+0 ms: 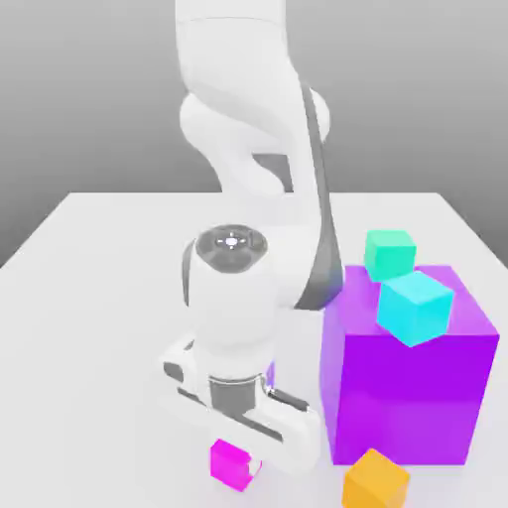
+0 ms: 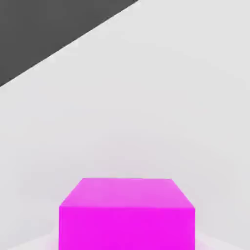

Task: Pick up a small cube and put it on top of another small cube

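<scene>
Well, the claw is clamped on the magenta cube, low, left of centre in the exterior view; it looks light and stiff, perhaps slippery, best held across opposite flat sides.

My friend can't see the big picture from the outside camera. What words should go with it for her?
A white robot arm reaches down to a small pink cube. Nearby are an orange cube and a big purple block.
</scene>
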You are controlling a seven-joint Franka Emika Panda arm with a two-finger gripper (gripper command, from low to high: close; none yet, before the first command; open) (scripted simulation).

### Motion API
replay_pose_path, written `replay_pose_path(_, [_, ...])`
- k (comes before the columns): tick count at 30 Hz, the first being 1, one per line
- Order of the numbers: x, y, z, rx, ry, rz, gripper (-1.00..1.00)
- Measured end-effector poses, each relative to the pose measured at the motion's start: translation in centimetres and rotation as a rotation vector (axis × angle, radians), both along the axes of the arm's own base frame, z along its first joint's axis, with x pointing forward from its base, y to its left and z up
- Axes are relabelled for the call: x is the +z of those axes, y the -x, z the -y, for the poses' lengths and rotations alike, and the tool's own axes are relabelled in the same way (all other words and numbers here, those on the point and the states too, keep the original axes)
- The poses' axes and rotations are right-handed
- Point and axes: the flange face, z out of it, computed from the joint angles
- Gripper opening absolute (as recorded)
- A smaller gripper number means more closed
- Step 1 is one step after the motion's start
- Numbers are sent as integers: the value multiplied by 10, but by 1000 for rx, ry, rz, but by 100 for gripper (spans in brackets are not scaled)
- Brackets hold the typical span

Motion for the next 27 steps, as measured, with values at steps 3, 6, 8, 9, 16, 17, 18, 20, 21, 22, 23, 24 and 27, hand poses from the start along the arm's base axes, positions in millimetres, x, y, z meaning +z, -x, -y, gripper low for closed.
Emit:
replay_pose_path(3, [43,-11,-9,84,19,16,-100])
replay_pose_path(6, [91,-25,-40,253,48,24,-100])
replay_pose_path(8, [124,-29,-67,375,65,27,-100])
replay_pose_path(9, [141,-29,-80,435,71,29,-100])
replay_pose_path(16, [255,-1,-158,803,68,24,-100])
replay_pose_path(17, [270,8,-170,861,60,23,-100])
replay_pose_path(18, [282,17,-181,910,48,20,-100])
replay_pose_path(20, [275,26,-192,936,10,5,-100])
replay_pose_path(21, [264,28,-193,939,3,2,-100])
replay_pose_path(22, [250,28,-194,941,0,1,-100])
replay_pose_path(23, [235,29,-195,942,-2,0,-100])
replay_pose_path(24, [223,29,-195,943,-3,0,100])
replay_pose_path(27, [223,29,-195,943,-3,0,100])
